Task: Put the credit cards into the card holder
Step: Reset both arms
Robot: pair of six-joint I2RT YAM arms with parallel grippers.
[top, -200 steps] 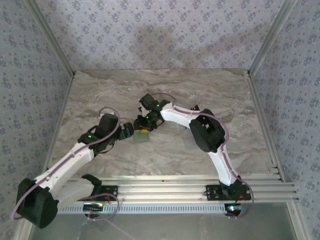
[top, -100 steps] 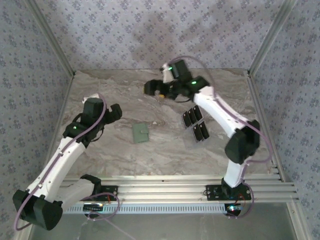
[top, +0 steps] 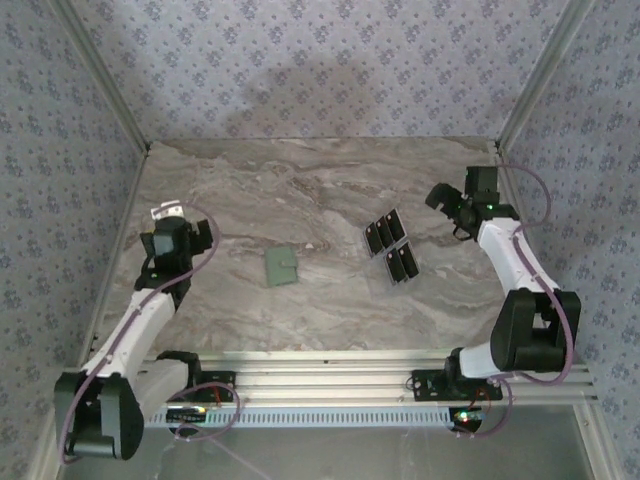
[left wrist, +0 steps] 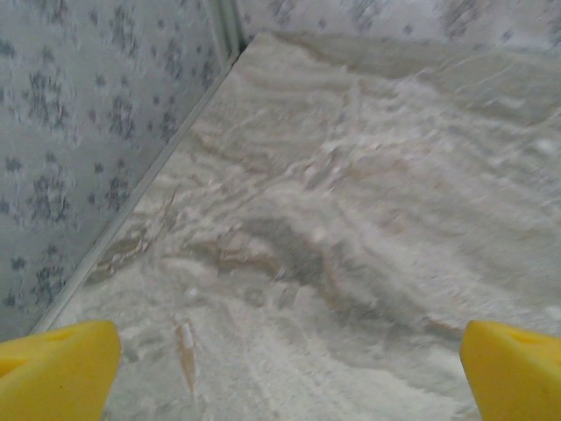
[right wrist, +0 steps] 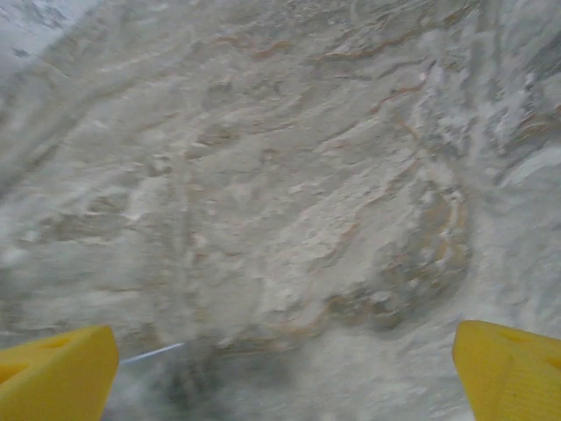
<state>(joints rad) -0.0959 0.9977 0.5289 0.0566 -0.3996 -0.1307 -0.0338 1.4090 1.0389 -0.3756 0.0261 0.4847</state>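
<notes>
Top external view, nearest first: aluminium rails (top: 330, 375) run across the front edge of the marble table (top: 300, 190), and both arm bases are bolted to them. Past the rails, the left gripper (top: 180, 232) hangs over the left side of the table, its jaws spread wide with nothing between them. In the left wrist view its two yellow fingertips (left wrist: 57, 368) sit at opposite bottom corners, with bare marble between them and the patterned side wall (left wrist: 79, 132) running along the table's left edge.

The card holder (top: 281, 266) lies flat on the marble near the middle of the table. It is a small sage-green square, to the right of the left gripper and apart from it. Whether anything is tucked inside it cannot be told from above.

The credit cards (top: 391, 247) lie further right, flat on the table. They are small black rectangles set side by side in two slanted rows, well apart from the holder and outside it.

Further right and a little farther back, the right gripper (top: 449, 211) is held near the table's right edge, beyond the cards, with its jaws spread and empty. The right wrist view is blurred and shows that gripper's yellow pads wide apart over bare marble. The back wall (top: 320, 70), in the same flowered pattern, closes off the far side.
</notes>
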